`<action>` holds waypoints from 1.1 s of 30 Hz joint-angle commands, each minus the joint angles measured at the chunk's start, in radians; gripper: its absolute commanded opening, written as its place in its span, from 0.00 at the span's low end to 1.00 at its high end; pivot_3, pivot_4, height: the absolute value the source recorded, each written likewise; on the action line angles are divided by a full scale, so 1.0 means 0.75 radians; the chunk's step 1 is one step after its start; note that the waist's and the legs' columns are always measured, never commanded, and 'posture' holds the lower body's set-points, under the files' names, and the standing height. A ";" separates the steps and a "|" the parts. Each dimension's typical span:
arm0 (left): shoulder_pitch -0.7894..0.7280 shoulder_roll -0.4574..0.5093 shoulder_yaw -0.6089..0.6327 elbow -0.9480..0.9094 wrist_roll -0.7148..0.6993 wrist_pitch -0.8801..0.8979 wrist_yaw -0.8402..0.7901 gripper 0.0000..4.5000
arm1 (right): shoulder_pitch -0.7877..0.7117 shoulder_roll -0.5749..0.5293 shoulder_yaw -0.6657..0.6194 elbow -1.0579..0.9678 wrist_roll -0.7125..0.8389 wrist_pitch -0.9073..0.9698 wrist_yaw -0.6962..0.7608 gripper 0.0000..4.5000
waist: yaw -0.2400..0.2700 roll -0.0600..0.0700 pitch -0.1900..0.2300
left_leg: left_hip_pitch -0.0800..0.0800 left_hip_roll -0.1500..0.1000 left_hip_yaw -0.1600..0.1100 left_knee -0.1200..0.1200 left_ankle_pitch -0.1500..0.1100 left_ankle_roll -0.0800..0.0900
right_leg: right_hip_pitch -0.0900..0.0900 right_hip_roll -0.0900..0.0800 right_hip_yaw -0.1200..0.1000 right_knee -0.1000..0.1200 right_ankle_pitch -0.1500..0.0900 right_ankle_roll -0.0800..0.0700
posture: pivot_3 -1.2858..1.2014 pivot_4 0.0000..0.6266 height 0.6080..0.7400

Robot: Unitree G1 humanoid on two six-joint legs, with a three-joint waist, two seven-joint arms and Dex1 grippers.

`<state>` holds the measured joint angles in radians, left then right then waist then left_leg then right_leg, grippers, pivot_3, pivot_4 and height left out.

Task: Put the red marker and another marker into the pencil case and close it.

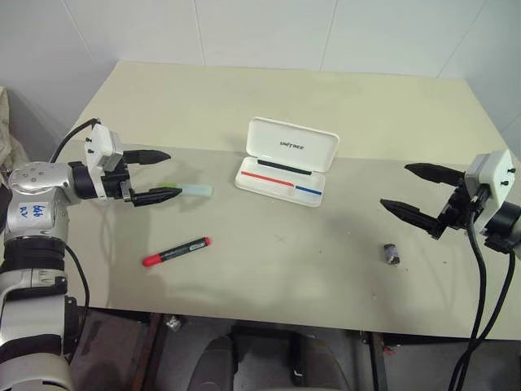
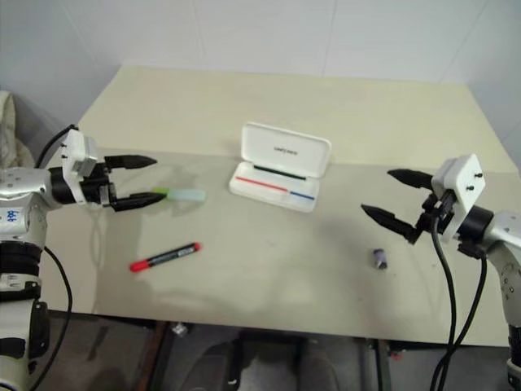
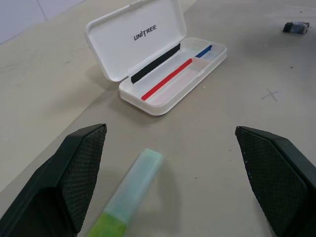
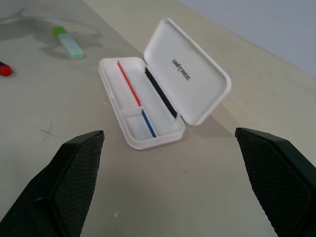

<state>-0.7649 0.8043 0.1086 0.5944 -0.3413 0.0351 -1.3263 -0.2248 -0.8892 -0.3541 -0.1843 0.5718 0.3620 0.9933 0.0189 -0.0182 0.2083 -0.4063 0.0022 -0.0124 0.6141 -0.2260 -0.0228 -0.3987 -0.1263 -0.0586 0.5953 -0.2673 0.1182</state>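
The white pencil case (image 1: 286, 161) lies open at the table's middle, lid up, with red, blue and black stripes inside and nothing else in it. The red marker (image 1: 177, 251) lies on the table at the front left. A light-green highlighter with a pale cap (image 1: 189, 191) lies left of the case. My left gripper (image 1: 159, 174) hovers open just above the highlighter's green end, which shows between its fingers (image 3: 74, 182) in the left wrist view. Open and holding nothing, my right gripper (image 1: 411, 189) hangs at the right, pointing towards the case (image 4: 148, 106).
A small dark stubby cylinder (image 1: 392, 253) lies near the table's front right, below my right gripper. The table's front edge (image 1: 269, 324) runs in front of the red marker. A faint cross mark (image 1: 281, 239) sits on the tabletop in front of the case.
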 commanded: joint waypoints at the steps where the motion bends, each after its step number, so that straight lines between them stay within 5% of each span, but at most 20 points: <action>1: -0.028 0.004 0.017 -0.040 -0.005 -0.014 -0.011 1.00 | -0.069 -0.017 0.006 0.019 0.004 -0.002 0.011 1.00 | 0.001 0.000 0.000 | 0.000 0.000 0.000 0.000 0.000 0.000 | 0.000 0.000 0.000 0.000 0.000 0.000 | 0.52 0.24 1.00; 6: -0.034 -0.026 0.013 -0.030 -0.001 -0.039 0.003 1.00 | -0.190 0.023 0.098 0.024 0.023 0.099 -0.033 1.00 | 0.002 0.000 0.000 | 0.000 0.000 0.000 0.001 0.000 0.000 | 0.000 0.000 0.000 0.001 0.000 0.000 | 0.52 0.24 1.00; 10: -0.101 -0.057 0.000 0.018 0.008 -0.046 0.000 1.00 | -0.420 -0.025 0.343 -0.048 -0.088 0.363 -0.130 1.00 | -0.003 0.000 0.001 | 0.000 0.000 0.001 0.002 0.000 0.000 | -0.002 0.000 0.003 0.004 0.000 0.000 | 0.52 0.24 1.00; 19: -0.116 -0.061 0.004 0.036 0.022 -0.065 -0.009 1.00 | -0.619 0.024 0.673 -0.039 -0.185 0.483 -0.032 1.00 | 0.000 -0.001 0.001 | -0.013 0.000 0.007 0.009 -0.001 0.002 | -0.020 0.001 0.009 0.018 0.000 0.000 | 0.52 0.24 1.00; 27: -0.032 -0.025 0.019 -0.028 0.013 -0.022 -0.011 1.00 | -0.829 0.124 0.975 0.265 -0.489 0.429 0.003 0.51 | -0.028 -0.002 0.001 | -0.020 -0.001 0.007 0.023 -0.004 0.005 | -0.023 0.001 0.012 0.019 0.002 0.003 | 0.52 0.24 1.00; 33: 0.022 -0.034 0.014 -0.107 -0.007 0.028 -0.023 1.00 | -1.015 0.267 1.077 0.628 -0.664 0.279 0.067 0.51 | -0.033 -0.001 0.002 | -0.020 0.000 0.008 0.022 -0.003 0.005 | -0.026 0.002 0.013 0.023 0.003 0.002 | 0.52 0.24 1.00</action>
<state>-0.7621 0.7643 0.1011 0.5688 -0.3238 0.0461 -1.3344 -0.9610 -0.6997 0.4463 0.2360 0.1115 0.6160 1.0276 -0.0055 -0.0192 0.2095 -0.4218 0.0024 -0.0067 0.6307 -0.2281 -0.0194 -0.4180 -0.1251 -0.0491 0.6136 -0.2652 0.1196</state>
